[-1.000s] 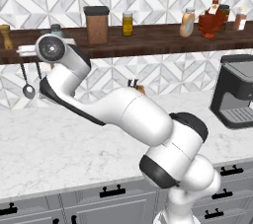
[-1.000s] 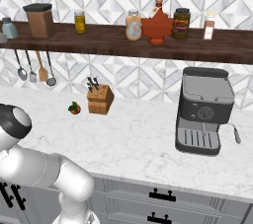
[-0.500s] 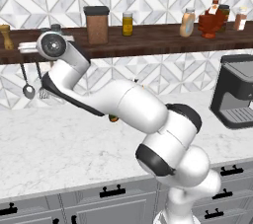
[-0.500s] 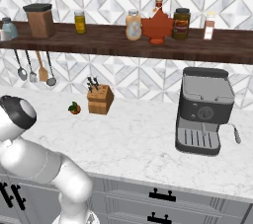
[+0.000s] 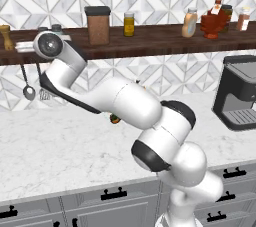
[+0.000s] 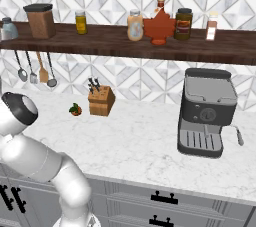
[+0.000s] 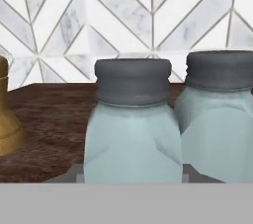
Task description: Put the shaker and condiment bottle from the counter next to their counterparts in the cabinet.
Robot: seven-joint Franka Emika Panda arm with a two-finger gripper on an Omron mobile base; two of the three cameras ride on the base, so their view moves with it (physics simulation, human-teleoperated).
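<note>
Now at the upper left of the left base view the hand sits at the cabinet (image 5: 150, 43) plank. Hand view: shaker (image 7: 132, 124) centre frame, held in the gripper, its counterpart (image 7: 220, 119) just beside it at right (brown pepper mill (image 7: 7, 119) at left edge). Judged light, rigid, slippery glass; best gripped across the body below the cap. Jaw state: cannot tell, fingertips hidden.

The long dark-brown wooden shelf plank (image 6: 150, 46) carries, right before the tool, one pale blue-grey glass shaker (image 7: 132, 124) with a grey cap, beside the like one held in the gripper, and a brown wooden mill (image 7: 7, 119) to one side. Farther off stand a brown canister (image 6: 40, 21), yellow jar (image 6: 81, 22), peach-orange bottle (image 6: 135, 25) and red bottles (image 6: 160, 23). The white marble surface (image 6: 140, 146) bears a knife block (image 6: 100, 100) and a coffee machine (image 6: 206, 112).
</note>
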